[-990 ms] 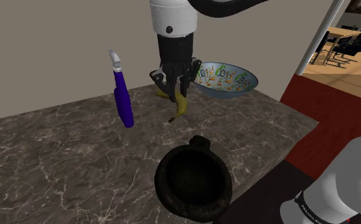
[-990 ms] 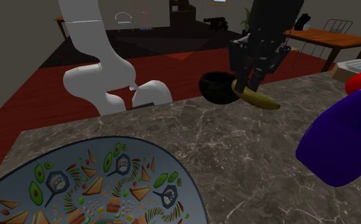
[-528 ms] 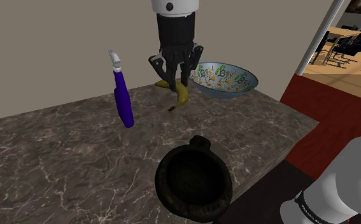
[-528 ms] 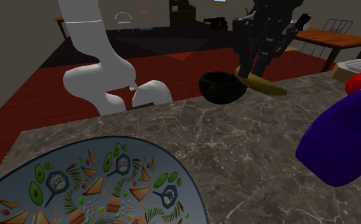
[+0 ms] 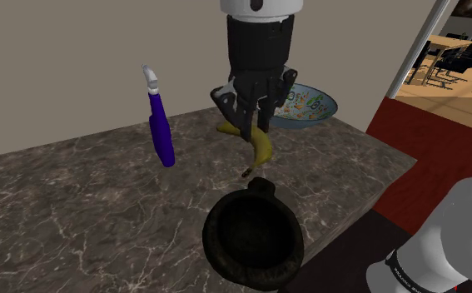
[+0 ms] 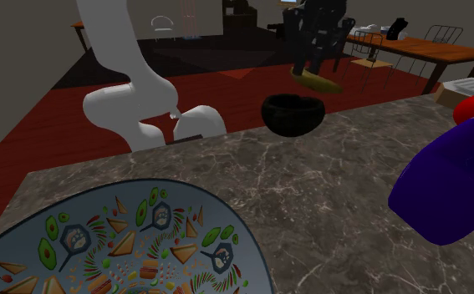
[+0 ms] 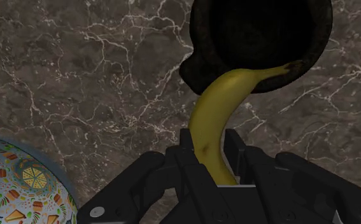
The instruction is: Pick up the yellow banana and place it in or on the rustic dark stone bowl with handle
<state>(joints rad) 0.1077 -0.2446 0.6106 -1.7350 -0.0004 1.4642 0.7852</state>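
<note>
1. Although the yellow banana (image 5: 260, 146) hangs clear of the marble counter (image 5: 76, 200) in the shoulder view, clamped near its middle by the black gripper (image 5: 246, 125), it is not yet in the dark stone bowl (image 5: 211, 233). Its lower tip hangs just over the bowl's handle (image 5: 260, 185). I judge the pickup done; a short carry and the release are left.
2. From the second exterior view, the gripper (image 6: 308, 70) holds the banana (image 6: 317, 81) above the bowl (image 6: 292, 114). Whether it is truly overhead is hard to judge. The hand's top is cut off.
3. At the wrist, the gripper (image 7: 212, 149) clasps the banana (image 7: 217, 108), whose far tip overlaps the bowl's rim (image 7: 198, 63). The bowl's inside is too dark to read its depth.
</note>
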